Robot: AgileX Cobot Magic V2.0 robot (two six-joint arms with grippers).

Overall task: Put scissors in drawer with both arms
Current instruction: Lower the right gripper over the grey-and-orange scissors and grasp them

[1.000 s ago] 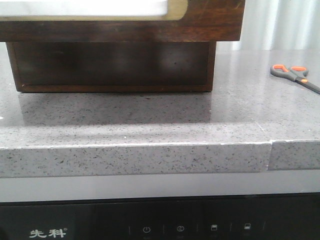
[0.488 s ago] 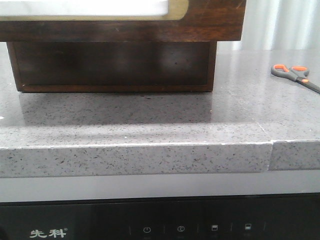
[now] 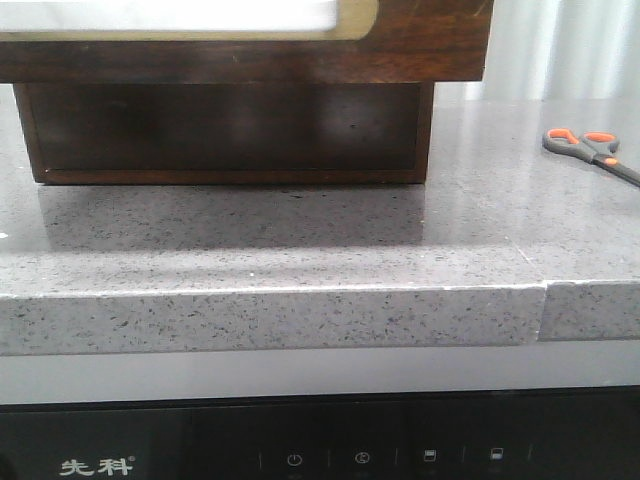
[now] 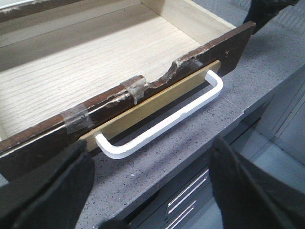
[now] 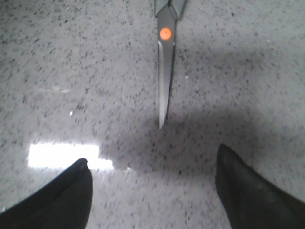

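The scissors (image 3: 590,148) lie flat on the grey stone counter at the far right, grey handles with orange-lined loops. In the right wrist view their silver blade (image 5: 163,81) with an orange pivot points toward my right gripper (image 5: 151,160), which is open and empty just short of the blade tip. The drawer (image 4: 228,47) stands pulled open, with a bare light-wood inside, a chipped and taped dark brown front, a light wooden strip and a white bar handle (image 4: 162,126). My left gripper (image 4: 147,191) is open and empty in front of that handle, apart from it. The drawer front (image 3: 430,45) fills the front view's top.
The dark wooden box (image 3: 220,130) stands at the back left of the counter (image 3: 300,250). The counter's front edge (image 3: 300,315) has a seam at the right, above a black appliance panel (image 3: 300,450). Neither arm shows in the front view.
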